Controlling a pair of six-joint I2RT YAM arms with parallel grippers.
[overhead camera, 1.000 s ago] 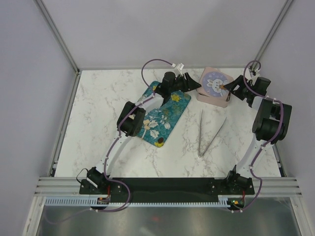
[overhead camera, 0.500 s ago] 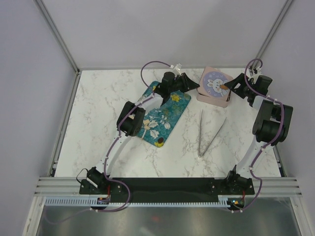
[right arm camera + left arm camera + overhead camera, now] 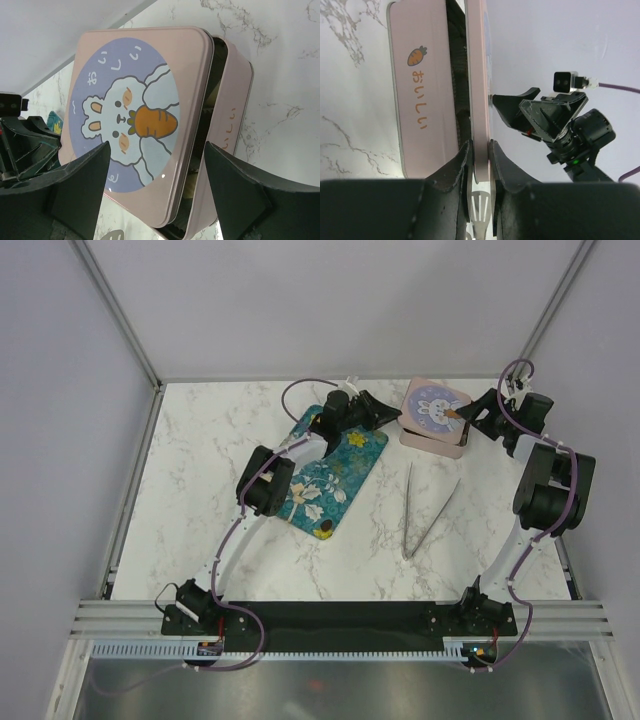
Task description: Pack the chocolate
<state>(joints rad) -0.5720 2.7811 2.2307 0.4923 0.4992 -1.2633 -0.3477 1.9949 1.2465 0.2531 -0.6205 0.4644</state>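
far right on the table, left gripper [image 3: 479, 146] pinches the bunny-print lid [image 3: 125, 115] of the pink square tin [image 3: 232, 110], ajar; right gripper [image 3: 156, 150] gapes wide; one dark brown chocolate [image 3: 325, 532] sits unpacked on the teal flowered tray [image 3: 345, 465] (rest unseen).

Robotics lab test cell. Evidence:
- plain pale-grey panel walls [image 3: 330, 300] box in bench at 9, 12, 3 o'clock
- silver aluminium extrusion posts [image 3: 113, 308] in back corners, 10 and 2 o'clock
- white marble-pattern tabletop [image 3: 190, 470] as work surface
- 6 o'clock edge: flat black mounting plate [image 3: 340, 618] on silver extrusion rails [image 3: 115, 618], white slotted cable duct [image 3: 330, 649] just below
- left white-and-black jointed arm [image 3: 262, 485] and right white-and-black jointed arm [image 3: 545, 490] bolted to plate, loose purple cables [image 3: 620, 88] along links
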